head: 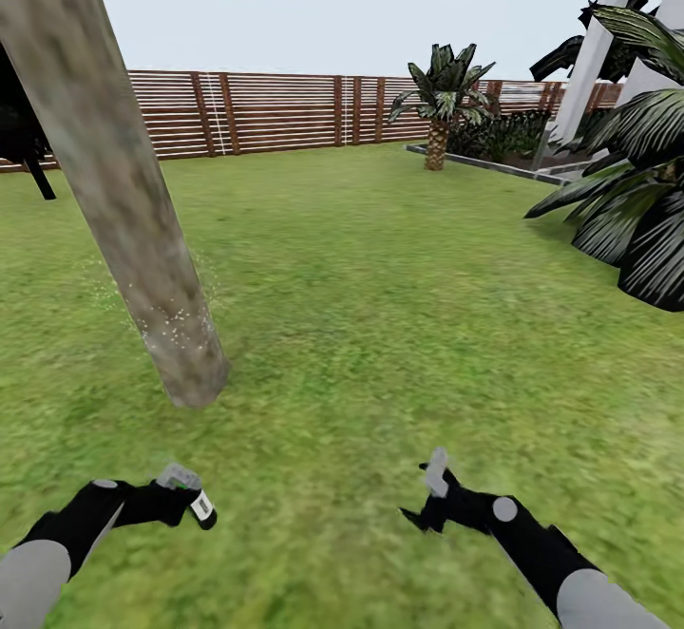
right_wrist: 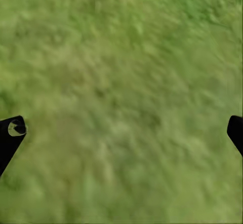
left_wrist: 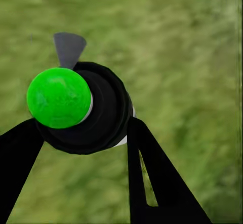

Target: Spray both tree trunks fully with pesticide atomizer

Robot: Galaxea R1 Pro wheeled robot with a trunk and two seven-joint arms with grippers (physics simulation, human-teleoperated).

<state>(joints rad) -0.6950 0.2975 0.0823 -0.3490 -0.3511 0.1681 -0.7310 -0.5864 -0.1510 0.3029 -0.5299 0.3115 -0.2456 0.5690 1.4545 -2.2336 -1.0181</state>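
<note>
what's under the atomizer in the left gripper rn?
Under the pesticide atomizer, shut in the left gripper, the left wrist view shows only blurred green lawn. The patch straight below is covered by the bottle and the fingers.

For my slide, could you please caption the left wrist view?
Left pincer gripping the green-topped atomizer above the lawn.

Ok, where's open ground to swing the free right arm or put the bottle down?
Widest free patch: the green lawn from the grey-brown mottled tree trunk across to the dark palm fronds, back to the brown slatted fence. Grass beneath the open right gripper is bare. Crowded: the trunk ahead of the left gripper, which grips the green-topped atomizer.
</note>
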